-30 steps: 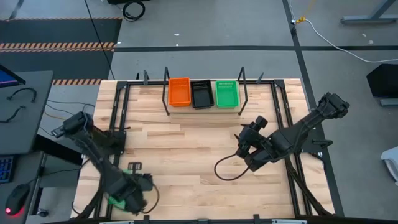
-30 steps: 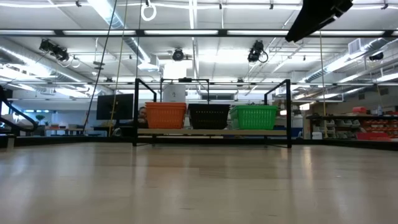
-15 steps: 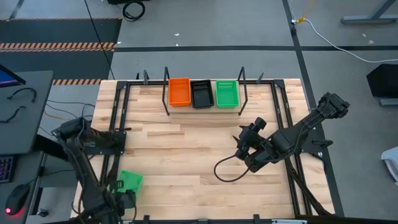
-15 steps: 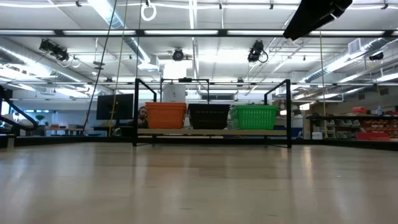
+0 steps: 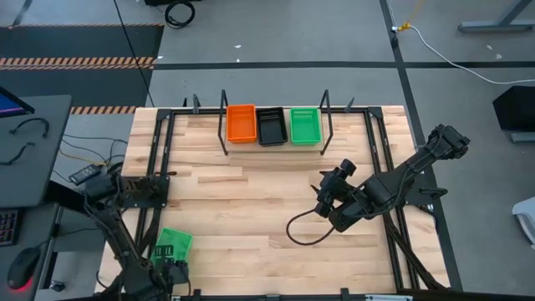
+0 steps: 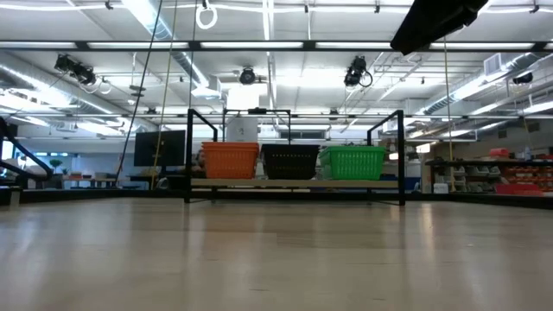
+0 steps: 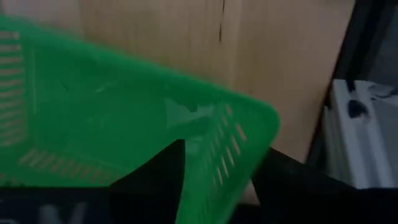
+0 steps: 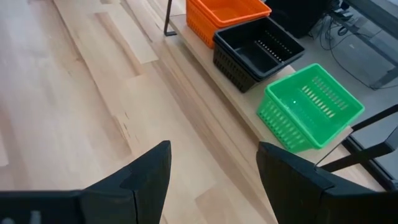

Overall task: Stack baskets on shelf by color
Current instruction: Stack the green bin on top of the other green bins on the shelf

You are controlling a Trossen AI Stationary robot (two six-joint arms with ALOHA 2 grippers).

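On the shelf (image 5: pixel 276 147) at the table's far side, an orange basket (image 5: pixel 241 123), a black one (image 5: pixel 271 126) and a green one (image 5: pixel 305 125) stand side by side on their bottoms. Another green basket (image 5: pixel 173 243) lies on the table near its near left corner. My left gripper (image 5: pixel 167 272) points down at that basket's near end, open, with one finger inside and one outside. My right gripper (image 5: pixel 322 196) hangs open over the table's right middle, holding nothing. My left gripper stands astride the green basket's near wall (image 7: pixel 224 155) from above, one finger inside the basket and one outside. A strip of table shows between the wall and the outer finger (image 7: pixel 283 186). Whether the inner finger (image 7: pixel 165 177) touches the wall I cannot tell. The basket lies on the table.
Black frame rails (image 5: pixel 156 180) run along the table's left and right sides. A dark cable loop (image 5: pixel 299 230) hangs from my right arm over the table's middle. Bare tabletop lies between the shelf and the arms. A desk with a mouse (image 5: pixel 21 267) stands left of the table.
My left gripper has gone down and toward the table's near left corner. The green basket, mostly hidden under the gripper before, now shows lying on the table beside it. My right arm has kept still.
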